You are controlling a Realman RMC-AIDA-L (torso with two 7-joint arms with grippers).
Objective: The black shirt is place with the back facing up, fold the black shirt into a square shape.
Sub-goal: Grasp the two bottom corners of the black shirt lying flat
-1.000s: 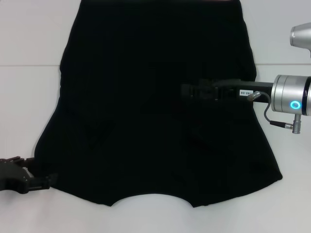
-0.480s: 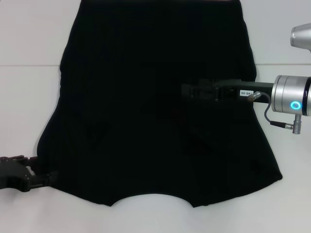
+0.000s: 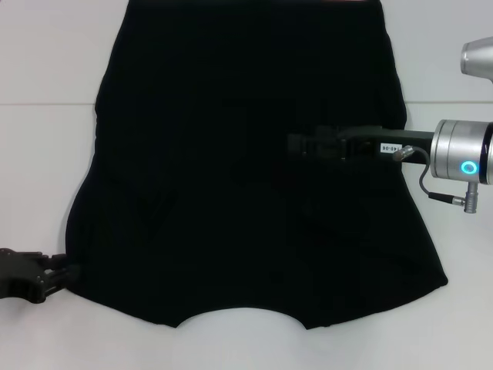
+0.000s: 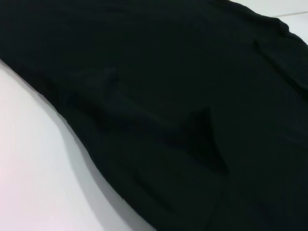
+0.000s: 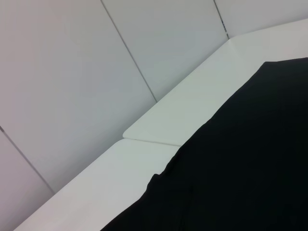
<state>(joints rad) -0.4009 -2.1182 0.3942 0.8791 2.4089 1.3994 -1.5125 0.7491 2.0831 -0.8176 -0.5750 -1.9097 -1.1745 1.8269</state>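
Observation:
The black shirt (image 3: 231, 154) lies spread flat on the white table (image 3: 46, 169). Its curved neckline (image 3: 239, 314) is at the near edge. My left gripper (image 3: 60, 271) sits low at the near left, right at the shirt's left corner edge. My right gripper (image 3: 296, 144) reaches in from the right and hovers over the shirt's right half, black against black. The left wrist view is filled by the shirt (image 4: 168, 72), which shows a shallow crease, with bare table (image 4: 38, 183) beside it. The right wrist view shows the shirt's edge (image 5: 240, 168) on the table.
A seam (image 3: 38, 103) runs across the table on both sides of the shirt. Pale wall panels (image 5: 72, 72) rise behind the table's far edge. Bare table shows left and right of the shirt and in front of the neckline.
My left gripper has stayed in place and partly closed its jaws at the shirt's near left corner. The right arm has stayed still.

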